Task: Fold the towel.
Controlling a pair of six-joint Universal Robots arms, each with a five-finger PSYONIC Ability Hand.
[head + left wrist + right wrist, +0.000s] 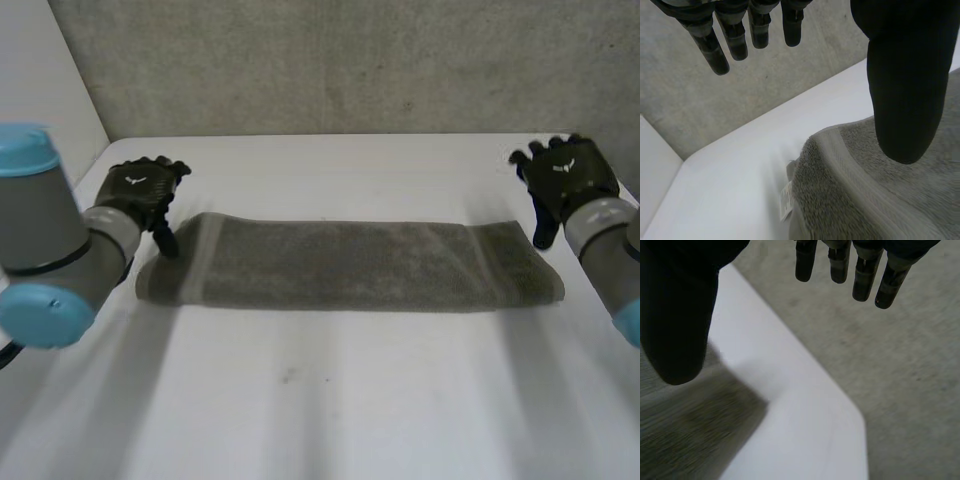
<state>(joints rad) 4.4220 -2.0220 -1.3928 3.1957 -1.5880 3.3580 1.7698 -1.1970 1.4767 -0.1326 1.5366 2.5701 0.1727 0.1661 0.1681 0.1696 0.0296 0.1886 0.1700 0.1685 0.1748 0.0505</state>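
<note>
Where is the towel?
The grey towel lies flat across the middle of the white table in the head view, between the left hand at its left end and the right hand at its right end.

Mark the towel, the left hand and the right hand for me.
towel (345, 265): head view, middle of its top surface.
left hand (140, 192): head view, back of the hand, at the towel's end.
right hand (567, 178): head view, back of the hand, at the towel's other end.
</note>
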